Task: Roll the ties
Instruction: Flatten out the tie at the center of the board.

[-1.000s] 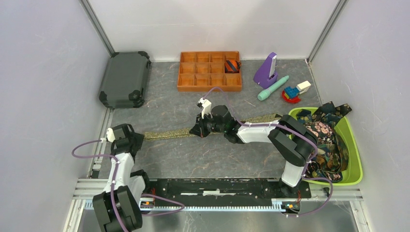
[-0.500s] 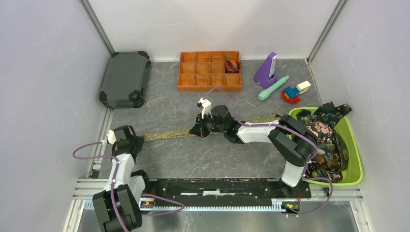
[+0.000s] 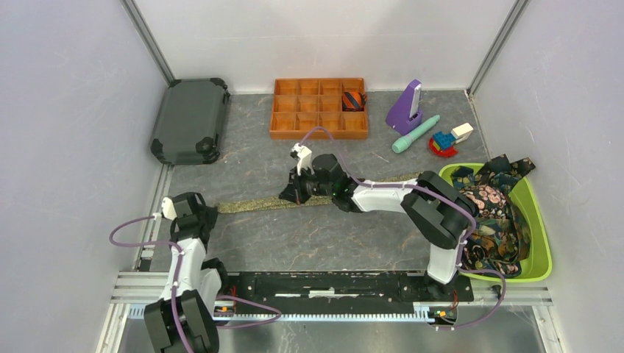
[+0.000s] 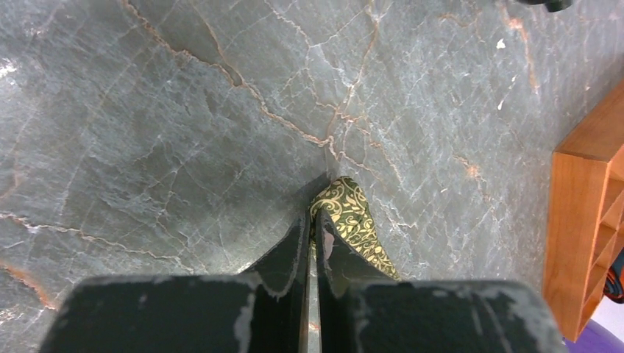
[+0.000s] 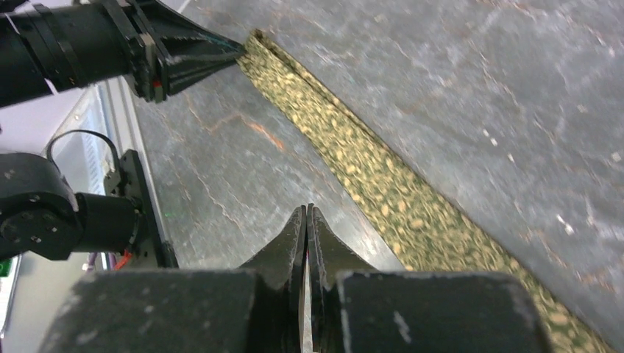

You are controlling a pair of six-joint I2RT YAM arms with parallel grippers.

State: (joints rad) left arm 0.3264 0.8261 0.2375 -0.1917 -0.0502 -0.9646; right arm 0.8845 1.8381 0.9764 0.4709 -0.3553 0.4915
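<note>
An olive-green tie (image 3: 331, 190) with a fine pattern lies stretched across the table from left to right. My left gripper (image 3: 211, 212) is shut on its narrow left end; the patterned tip (image 4: 352, 217) pokes out past the shut fingertips (image 4: 313, 224). My right gripper (image 3: 284, 197) is shut and empty, low over the table near the tie's middle. In the right wrist view its tips (image 5: 306, 215) sit just beside the tie (image 5: 353, 154), apart from it. A rolled orange-navy striped tie (image 3: 353, 99) sits in the orange tray. Several dark patterned ties (image 3: 494, 213) fill the green bin.
The orange divided tray (image 3: 318, 121) stands at the back centre. A dark case (image 3: 190, 120) is at the back left. A purple object (image 3: 405, 107), teal stick (image 3: 416, 133) and toy blocks (image 3: 449, 139) are at the back right. The green bin (image 3: 543, 243) is at the right edge.
My right gripper, still shut, has slid left along the olive tie toward the left gripper. The left gripper has stayed in place, still holding the tie's end.
</note>
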